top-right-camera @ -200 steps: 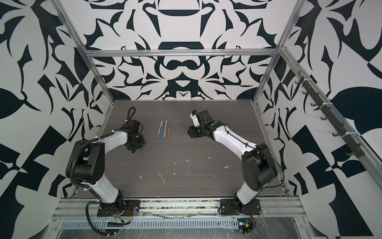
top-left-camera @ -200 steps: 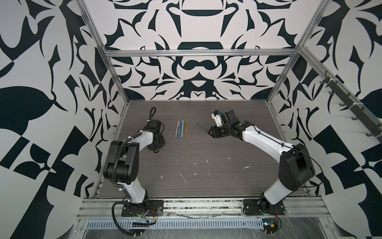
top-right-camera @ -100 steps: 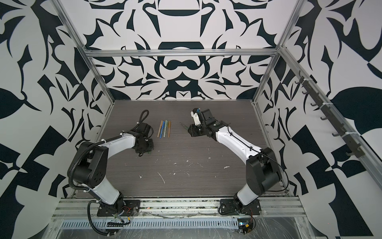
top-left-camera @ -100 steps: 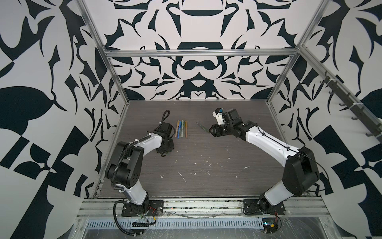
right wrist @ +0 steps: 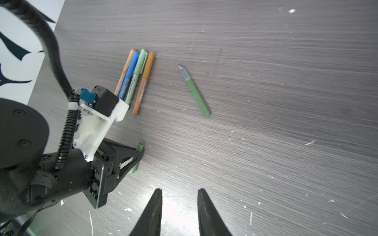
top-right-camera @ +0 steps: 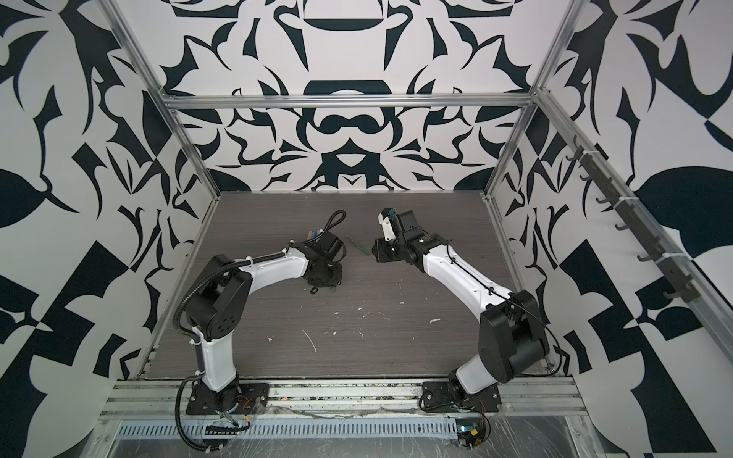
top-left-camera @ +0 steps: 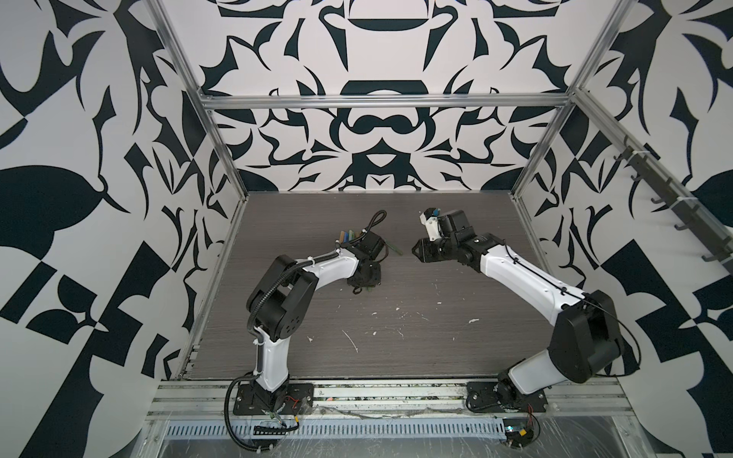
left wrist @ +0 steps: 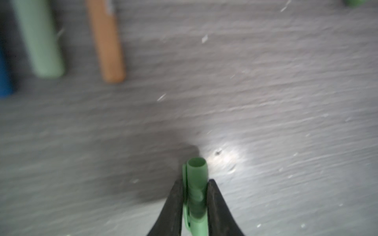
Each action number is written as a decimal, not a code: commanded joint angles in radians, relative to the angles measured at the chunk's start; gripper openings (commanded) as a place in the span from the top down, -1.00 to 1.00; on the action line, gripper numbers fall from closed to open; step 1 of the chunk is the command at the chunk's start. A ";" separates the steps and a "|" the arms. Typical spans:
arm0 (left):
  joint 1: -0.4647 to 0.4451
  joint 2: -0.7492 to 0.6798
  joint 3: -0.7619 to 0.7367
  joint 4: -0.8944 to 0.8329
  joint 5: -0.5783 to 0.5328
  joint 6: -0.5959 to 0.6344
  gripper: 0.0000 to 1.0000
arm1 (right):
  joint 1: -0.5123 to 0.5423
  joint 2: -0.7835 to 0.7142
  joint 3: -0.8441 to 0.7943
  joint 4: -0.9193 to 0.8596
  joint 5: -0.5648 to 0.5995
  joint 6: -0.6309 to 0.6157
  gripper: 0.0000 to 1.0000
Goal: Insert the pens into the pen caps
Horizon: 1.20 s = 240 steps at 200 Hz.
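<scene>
Clamping the short green plastic cap (left wrist: 196, 169), the left hand (left wrist: 195, 182) hovers. The thin green pen (right wrist: 197, 96) lies nearer the empty, spread right hand (right wrist: 180, 191), back end pointing at it.

Grey wood-grain tabletop (right wrist: 266, 51), scuffed with white flecks (right wrist: 291, 10). Lying on it: four capped stick pens (right wrist: 135, 77) side by side, tan, blue, pale green, ochre; near them, uncapped green pen (right wrist: 196, 96).

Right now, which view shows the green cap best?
The left wrist view: the green cap sits close up, pinched in the left hand, open end visible. The right wrist view shows just its ends; in both top views it is a speck.
</scene>
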 commanded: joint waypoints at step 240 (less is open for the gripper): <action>0.020 -1.011 -0.674 0.425 0.020 0.119 -0.57 | 0.069 0.721 0.814 -0.376 0.131 -0.429 0.14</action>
